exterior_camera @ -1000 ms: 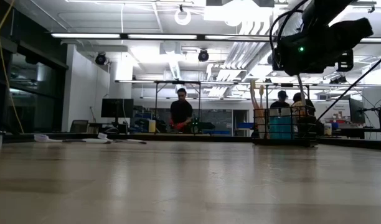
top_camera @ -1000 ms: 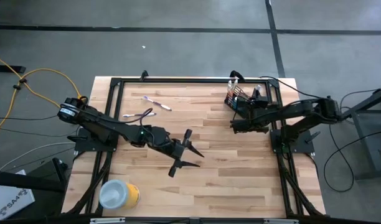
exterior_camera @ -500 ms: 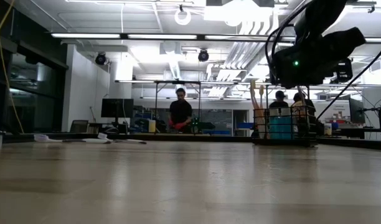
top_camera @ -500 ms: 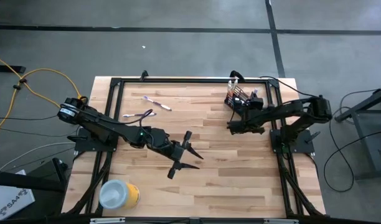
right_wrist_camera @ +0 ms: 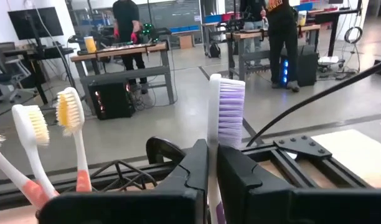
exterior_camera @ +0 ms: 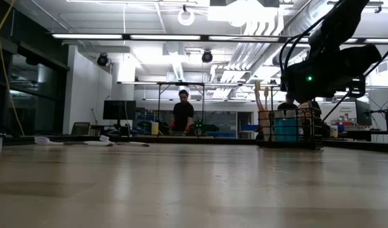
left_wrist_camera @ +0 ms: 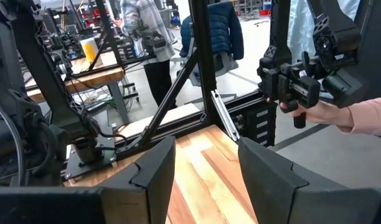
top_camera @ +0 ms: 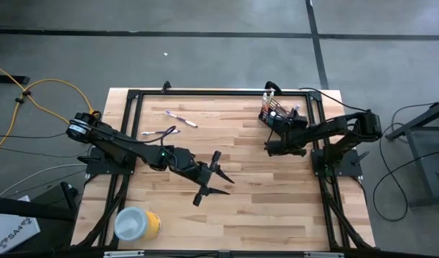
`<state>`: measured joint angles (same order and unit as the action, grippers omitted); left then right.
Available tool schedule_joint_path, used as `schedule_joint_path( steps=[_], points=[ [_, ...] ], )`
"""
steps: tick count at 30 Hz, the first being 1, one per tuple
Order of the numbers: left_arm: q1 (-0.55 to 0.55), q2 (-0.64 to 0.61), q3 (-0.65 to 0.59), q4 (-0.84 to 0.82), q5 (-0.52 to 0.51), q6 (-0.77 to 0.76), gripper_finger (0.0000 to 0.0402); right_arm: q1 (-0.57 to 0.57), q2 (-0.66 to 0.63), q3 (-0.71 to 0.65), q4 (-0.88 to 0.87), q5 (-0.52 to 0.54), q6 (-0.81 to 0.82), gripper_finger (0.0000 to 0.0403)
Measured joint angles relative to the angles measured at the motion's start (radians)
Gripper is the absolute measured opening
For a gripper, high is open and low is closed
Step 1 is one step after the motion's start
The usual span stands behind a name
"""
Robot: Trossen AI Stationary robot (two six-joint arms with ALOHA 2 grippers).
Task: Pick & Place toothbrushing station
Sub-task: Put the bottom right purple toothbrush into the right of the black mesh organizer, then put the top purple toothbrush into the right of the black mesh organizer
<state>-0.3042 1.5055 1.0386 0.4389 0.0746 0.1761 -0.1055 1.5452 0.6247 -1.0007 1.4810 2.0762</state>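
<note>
Right gripper (top_camera: 269, 148) clamped on purple toothbrush (right_wrist_camera: 225, 106), bristles up, just beside mesh holder (top_camera: 275, 115), probably for vertical insertion. Left gripper (top_camera: 221, 181) spread wide, empty, mid-desk (top_camera: 277, 193).

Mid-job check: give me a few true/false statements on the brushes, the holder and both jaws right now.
1. The right gripper has its jaws shut on a purple brush. True.
2. The left gripper has its jaws shut. False: they are open and hold nothing.
3. Two brushes lie flat on the table. True.
4. The holder stands by the yellow cylinder. False: they sit at opposite corners.
</note>
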Motion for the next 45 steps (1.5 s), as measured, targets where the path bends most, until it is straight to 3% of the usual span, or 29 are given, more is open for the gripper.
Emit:
schedule_joint_path(
  steps=[24,45],
  points=[
    [0.000,0.000,0.000,-0.001,0.000,0.000,0.0171,0.030,0.001,-0.002,-0.007,-0.007,-0.004,0.0119],
    [0.000,0.000,0.000,-0.002,0.000,0.000,0.0171,0.102,-0.012,-0.002,-0.065,0.009,-0.011,0.0131]
  ],
)
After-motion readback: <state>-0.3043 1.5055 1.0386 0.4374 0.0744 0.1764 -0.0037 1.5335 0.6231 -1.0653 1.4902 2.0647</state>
